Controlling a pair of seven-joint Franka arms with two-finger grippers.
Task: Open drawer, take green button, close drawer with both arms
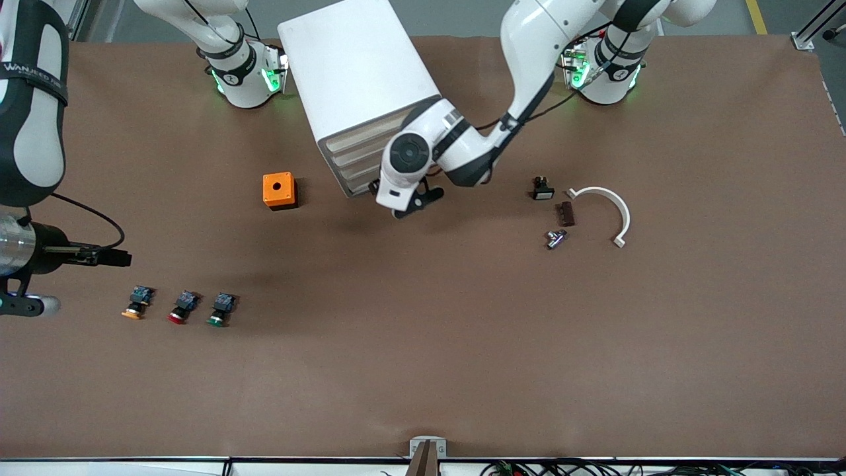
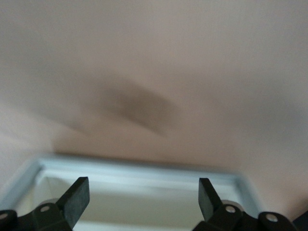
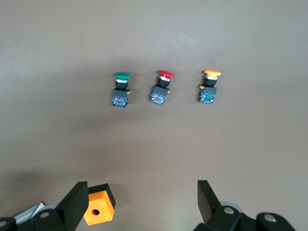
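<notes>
While the left gripper [image 1: 404, 210] hangs just in front of the cabinet [image 1: 360, 86], low by its bottom drawer [image 1: 360, 180], the opening step looks barely begun: all 4 drawers appear shut. Its jaws stand wide apart, holding and touching nothing. The right gripper [image 3: 139, 202], also spread wide and empty, waits high above the table, with the green button [image 3: 121, 88] on the table below it, beside the red-capped and orange-capped buttons.
</notes>
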